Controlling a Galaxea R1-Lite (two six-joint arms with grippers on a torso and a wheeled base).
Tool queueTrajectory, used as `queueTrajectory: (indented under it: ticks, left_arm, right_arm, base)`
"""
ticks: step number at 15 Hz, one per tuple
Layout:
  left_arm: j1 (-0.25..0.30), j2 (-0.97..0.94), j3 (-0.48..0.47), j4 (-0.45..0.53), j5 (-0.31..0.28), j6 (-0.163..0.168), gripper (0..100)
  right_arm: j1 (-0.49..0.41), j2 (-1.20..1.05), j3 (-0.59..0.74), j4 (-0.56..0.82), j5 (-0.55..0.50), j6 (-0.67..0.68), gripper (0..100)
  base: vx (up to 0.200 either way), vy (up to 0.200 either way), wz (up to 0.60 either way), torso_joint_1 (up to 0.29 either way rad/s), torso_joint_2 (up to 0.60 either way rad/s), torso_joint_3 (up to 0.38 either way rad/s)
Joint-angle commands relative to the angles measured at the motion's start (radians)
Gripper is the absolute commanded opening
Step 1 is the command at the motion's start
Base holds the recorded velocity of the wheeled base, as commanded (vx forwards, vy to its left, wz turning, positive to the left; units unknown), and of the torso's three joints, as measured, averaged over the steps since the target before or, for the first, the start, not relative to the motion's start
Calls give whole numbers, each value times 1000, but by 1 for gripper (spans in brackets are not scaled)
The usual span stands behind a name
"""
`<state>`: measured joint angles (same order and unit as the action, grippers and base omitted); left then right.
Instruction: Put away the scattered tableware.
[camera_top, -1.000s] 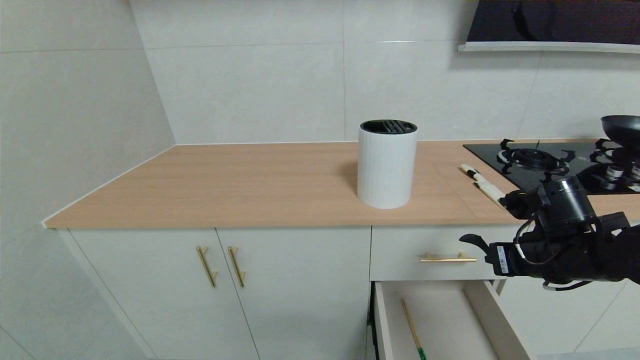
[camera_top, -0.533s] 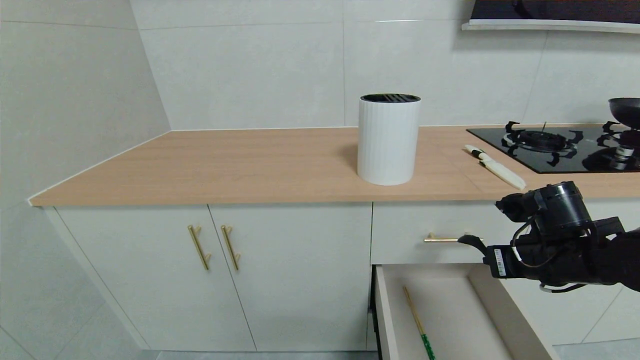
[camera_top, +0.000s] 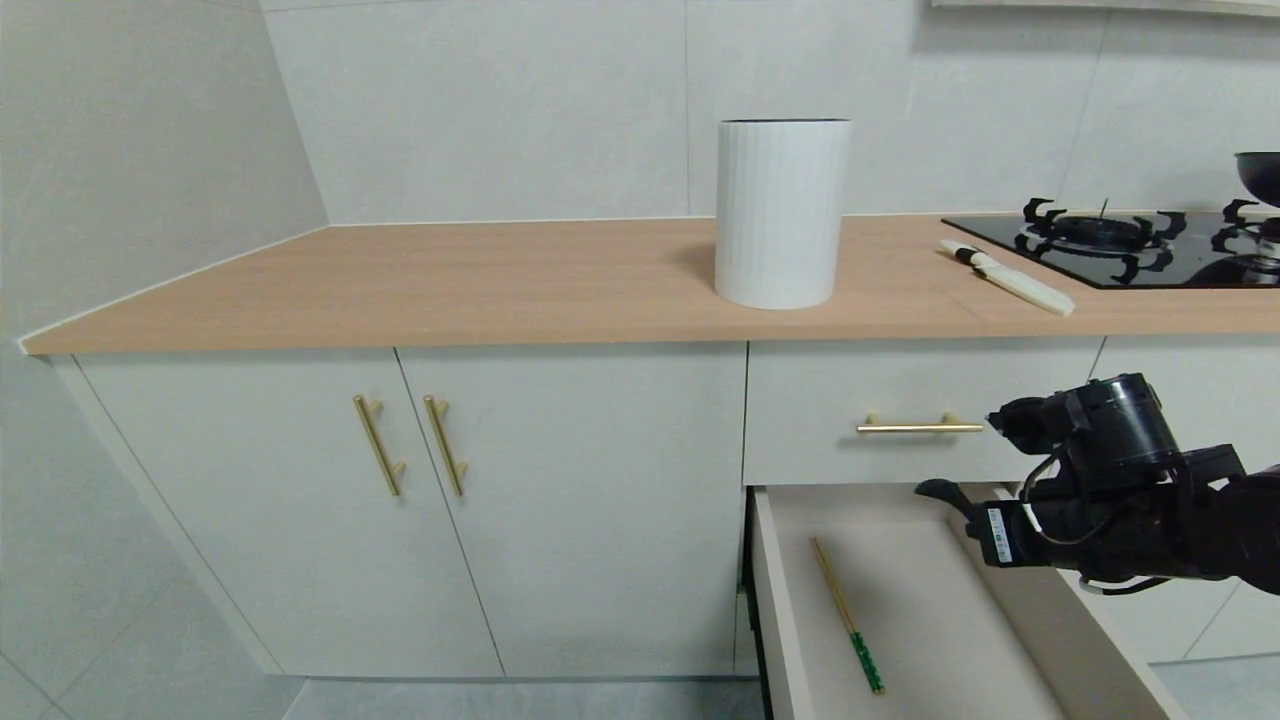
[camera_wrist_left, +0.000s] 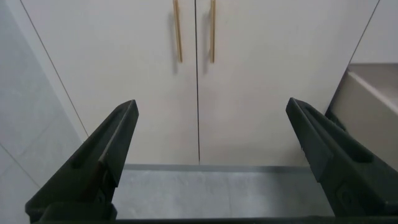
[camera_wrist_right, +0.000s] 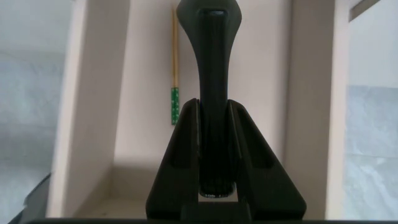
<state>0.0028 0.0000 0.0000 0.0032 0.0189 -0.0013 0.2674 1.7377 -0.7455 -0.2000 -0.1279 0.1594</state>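
Canister (camera_top: 781, 212), perhaps knife (camera_top: 1005, 281), on counter (camera_top: 450, 290)

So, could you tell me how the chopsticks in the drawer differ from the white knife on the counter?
The chopsticks lie inside the open drawer; the white knife lies on the countertop. The chopsticks are thin wood with a green end; the knife is broader and white. Both lie flat.

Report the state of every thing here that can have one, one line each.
Lower cream drawer: pulled open.
Upper cream drawer with brass handle: shut.
Two cream cabinet doors: shut.
White ribbed cylindrical holder: upright on the wooden counter.
Cream knife: lying flat on the counter.
Green-ended wooden chopstick: lying in the open drawer.
Left gripper: open.
Right gripper: shut.
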Motion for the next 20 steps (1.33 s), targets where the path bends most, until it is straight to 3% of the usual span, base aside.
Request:
queueTrajectory:
  ticks: [1,4,11,16,20]
  left_arm:
    - [0,0,0,0,1,0,100]
    - [0,0,0,0,1,0,100]
    - [0,0,0,0,1,0,100]
    - [0,0,0,0,1,0,100]
    - [0,0,0,0,1,0,100]
  right_arm:
    - [1,2,2,-2,2,0,0]
    - [1,10,20,-61,5,-6,0]
    - [6,65,34,-102,10,-21,0]
    - [6,313,-44,-110,27,-9,0]
    - [-31,456,-55,-239,31,-17,0]
  base:
    - [0,0,0,-115,447,315]
    - [0,0,0,-64,343,256]
    - [0,0,0,-10,34,22]
    - [0,0,0,0,0,0]
    - [0,0,0,0,0,0]
